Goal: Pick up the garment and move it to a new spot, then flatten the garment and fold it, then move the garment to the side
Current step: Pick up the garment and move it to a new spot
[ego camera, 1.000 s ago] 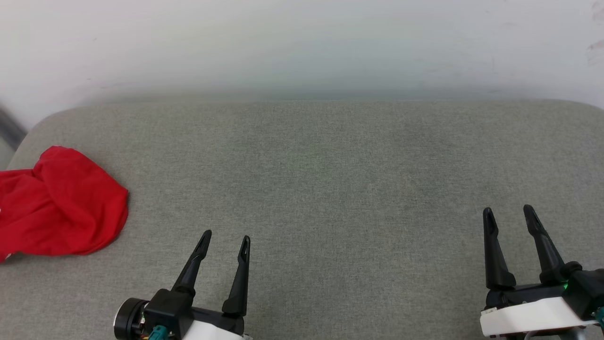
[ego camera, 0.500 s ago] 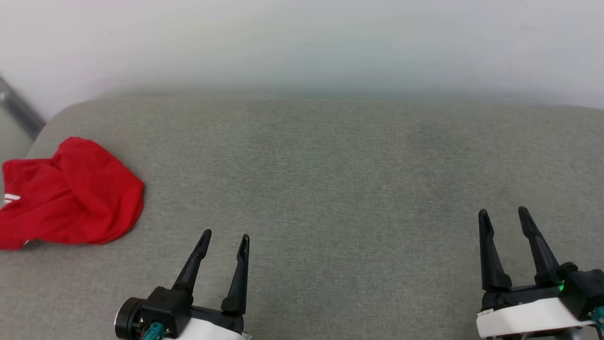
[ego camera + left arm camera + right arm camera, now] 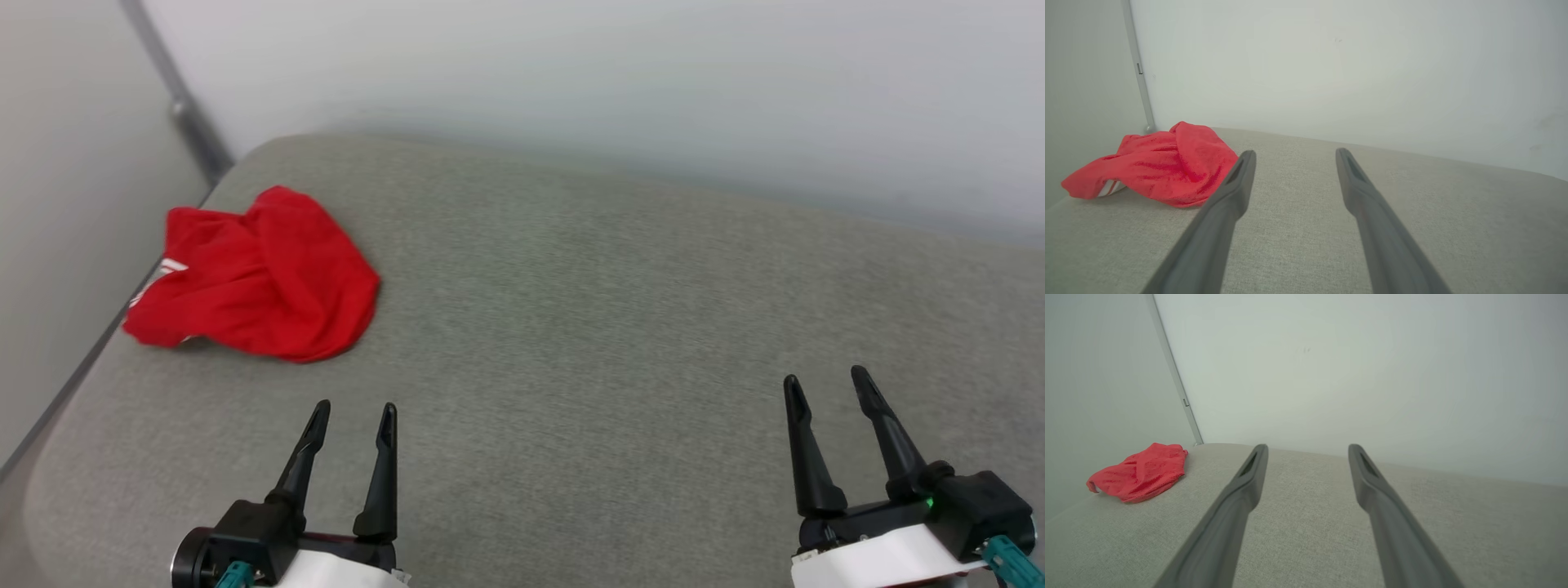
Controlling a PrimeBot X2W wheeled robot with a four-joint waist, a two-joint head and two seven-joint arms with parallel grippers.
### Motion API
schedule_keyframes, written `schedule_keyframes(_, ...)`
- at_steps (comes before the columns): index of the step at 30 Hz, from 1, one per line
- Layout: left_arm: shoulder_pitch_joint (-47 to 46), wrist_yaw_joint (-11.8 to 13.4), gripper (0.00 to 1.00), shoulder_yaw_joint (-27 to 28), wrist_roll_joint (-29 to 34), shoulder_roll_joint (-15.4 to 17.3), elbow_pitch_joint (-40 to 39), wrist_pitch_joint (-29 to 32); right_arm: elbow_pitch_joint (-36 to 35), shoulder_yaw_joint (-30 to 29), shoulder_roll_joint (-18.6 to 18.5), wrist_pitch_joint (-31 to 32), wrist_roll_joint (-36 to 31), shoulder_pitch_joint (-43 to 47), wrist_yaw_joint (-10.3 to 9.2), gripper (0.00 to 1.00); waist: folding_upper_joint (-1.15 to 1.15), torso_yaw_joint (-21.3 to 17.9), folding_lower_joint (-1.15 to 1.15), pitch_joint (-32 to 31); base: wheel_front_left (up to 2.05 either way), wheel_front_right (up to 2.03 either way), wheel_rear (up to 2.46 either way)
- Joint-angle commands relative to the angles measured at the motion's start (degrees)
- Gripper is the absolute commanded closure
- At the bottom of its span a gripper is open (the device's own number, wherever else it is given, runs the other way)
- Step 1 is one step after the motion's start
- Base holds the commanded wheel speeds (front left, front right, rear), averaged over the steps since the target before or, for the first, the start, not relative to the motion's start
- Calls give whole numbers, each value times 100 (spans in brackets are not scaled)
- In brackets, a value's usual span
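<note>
Grey fabric tabletop (image 3: 571,327), white walls behind. Red garment (image 3: 253,273) lies crumpled ahead-left of our left end effector (image 3: 355,406), near the corner and well apart from the right end effector (image 3: 824,376). Both are released, empty. We'd reach with the left, pinch a raised fold, lift clear.

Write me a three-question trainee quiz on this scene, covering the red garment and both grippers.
1. True or false: the garment lies spread flat on the grey surface.
2. Which is nearer the garment? A: left gripper. B: right gripper.
3. What do the grippers' fingers hold?
Key: 1 false, it lies crumpled. 2 A. 3 nothing; both stand open, apart from the garment.
</note>
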Motion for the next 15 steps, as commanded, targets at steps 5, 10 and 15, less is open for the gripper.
schedule_keyframes(5, 128, 9, 0, 171, -12, -5, 21, -16, 59, 257, -20, -12, -5, 82, -2, 0, 0, 827, 0, -140, 0, 0, 0)
schedule_keyframes(10, 177, -25, 0, 168, 50, -5, 9, -16, 53, 355, -19, -12, 75, 116, -2, 0, 0, 1194, 0, -208, 0, 0, 0)
schedule_keyframes(15, 275, -58, 0, 203, 83, -4, 22, -16, 79, 434, -19, -12, 144, 123, -2, 0, 0, 1417, 0, -269, 0, 0, 0)
